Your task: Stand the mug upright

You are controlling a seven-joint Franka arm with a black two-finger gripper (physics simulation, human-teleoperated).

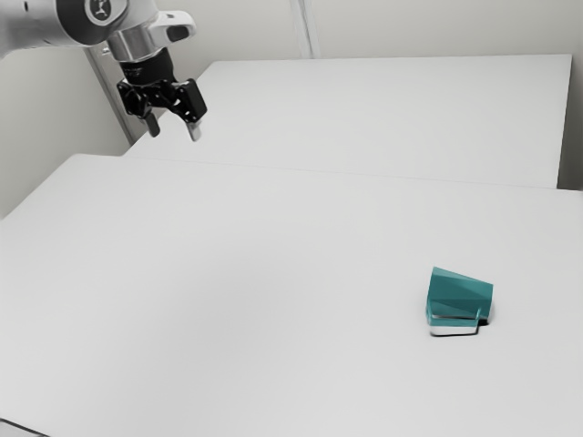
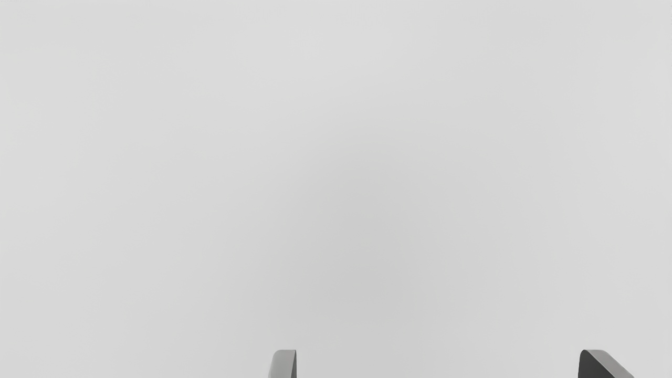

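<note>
Exterior view: the tool [image 1: 174, 134] hangs open, well apart from the mug [image 1: 459, 296], lying sideways; an off-centre pinch could roll it.

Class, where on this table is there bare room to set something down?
On the table, a broad bare patch lies between the raised arm, jaws open, and the tipped teal mug. Another runs from the mug to the table's far edge. Only the mug's own spot is taken.

Room, simulated; exact sort cannot be told. Pale, plain walls [image 1: 437, 27]; one broad white table [image 1: 228, 300]; a white surface [image 1: 383, 114] beyond it; narrow upright strip [image 1: 306, 27] at the rear.
</note>
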